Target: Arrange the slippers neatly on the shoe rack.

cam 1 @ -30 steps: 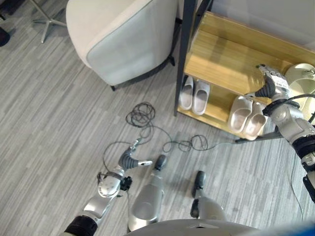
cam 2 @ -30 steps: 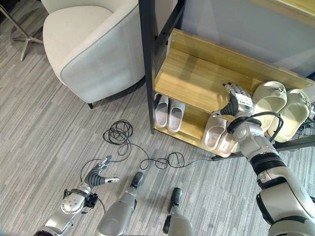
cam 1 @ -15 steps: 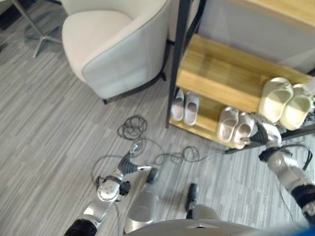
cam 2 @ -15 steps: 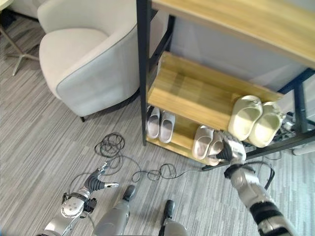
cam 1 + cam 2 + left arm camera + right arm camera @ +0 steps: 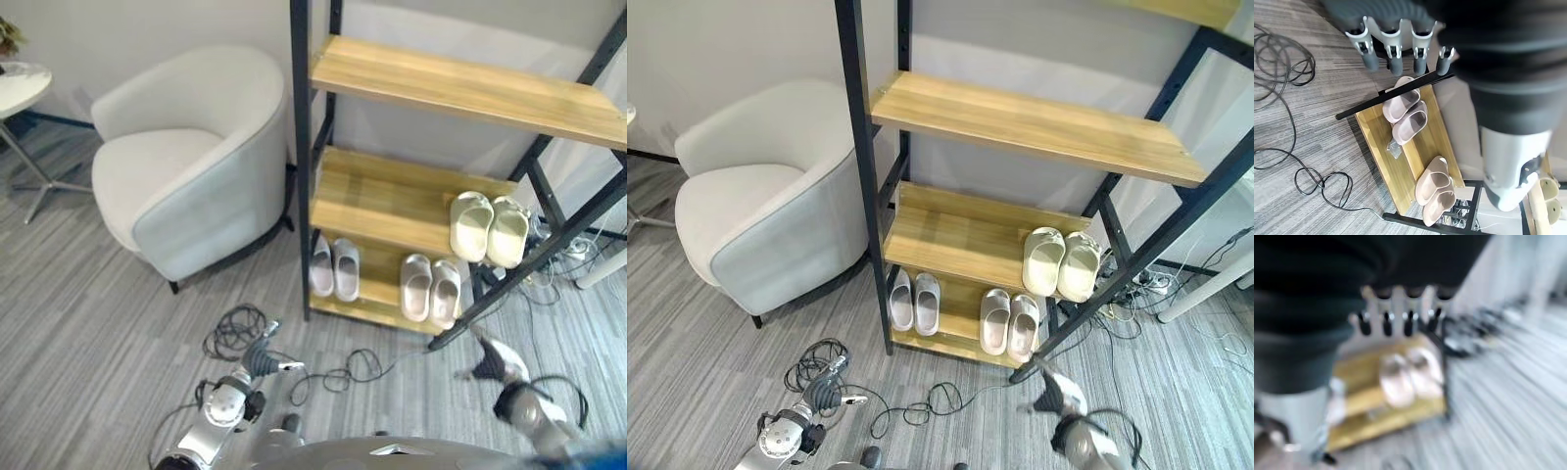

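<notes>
The shoe rack (image 5: 392,201) has a black frame and wooden shelves. A cream pair of slippers (image 5: 490,227) lies side by side at the right end of its middle shelf. On the bottom shelf lie a pale grey pair (image 5: 334,266) and a beige pair (image 5: 431,289), each pair together. My right hand (image 5: 495,360) hangs low in front of the rack's right post, fingers straight and empty. My left hand (image 5: 257,357) is low over the floor, open; past its fingers (image 5: 1396,49) the left wrist view shows the grey pair (image 5: 1405,115) and the beige pair (image 5: 1437,188).
A light grey armchair (image 5: 186,166) stands left of the rack, close to its left post. A small round table (image 5: 20,88) is at the far left. Loose cables (image 5: 558,264) lie on the floor behind the rack's right side. The top shelf (image 5: 1029,122) is bare.
The camera has risen and pulled back, so more of the rack shows. My right hand has come away from the cream slippers on the middle shelf and dropped low. The left hand stays low.
</notes>
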